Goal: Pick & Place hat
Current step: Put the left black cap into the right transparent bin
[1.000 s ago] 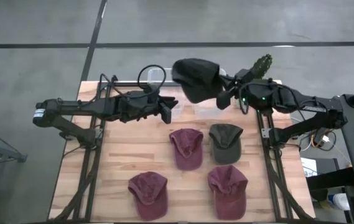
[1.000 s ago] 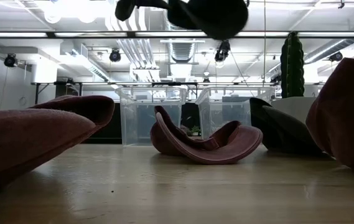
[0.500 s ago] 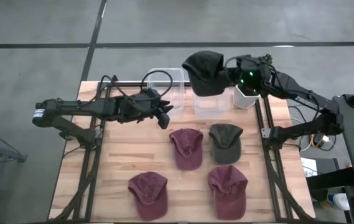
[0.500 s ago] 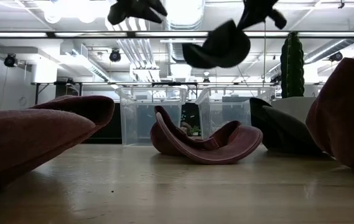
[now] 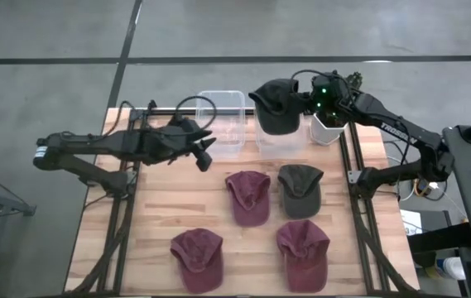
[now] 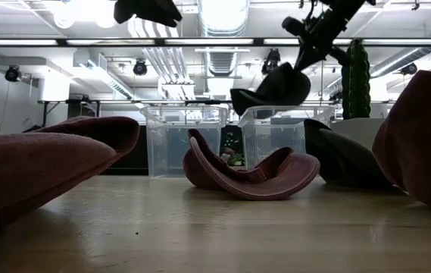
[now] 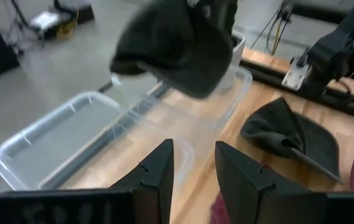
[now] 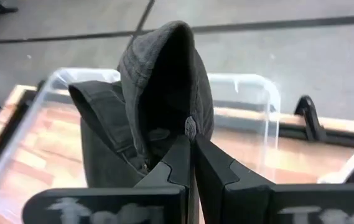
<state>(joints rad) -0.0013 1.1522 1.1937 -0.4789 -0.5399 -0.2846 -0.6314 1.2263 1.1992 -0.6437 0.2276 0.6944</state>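
Observation:
A dark grey cap hangs from my right gripper above the right clear bin; the low view shows this cap just over the bin's rim. My right gripper is shut on it. My left gripper hovers open near the left clear bin, touching nothing. Three maroon caps and one dark olive cap lie on the wooden table. My right gripper pinches a fold of the cap's crown between its two fingers, right beside the top button. The fingers come slanting down from the table's right. The cap is lifted clear and hangs below the fingertips, its brim pointing toward the table's near edge.
A white pot with a cactus stands at the far right corner, close under my right arm. Both clear bins sit side by side along the far edge. The four caps fill the table's middle and near right; bare wood lies on the left.
My right gripper carried the dark cap toward the table's right and down, from high above the bins to just over the right bin. My left gripper drew back toward the table's left and slightly toward the near edge, staying open.

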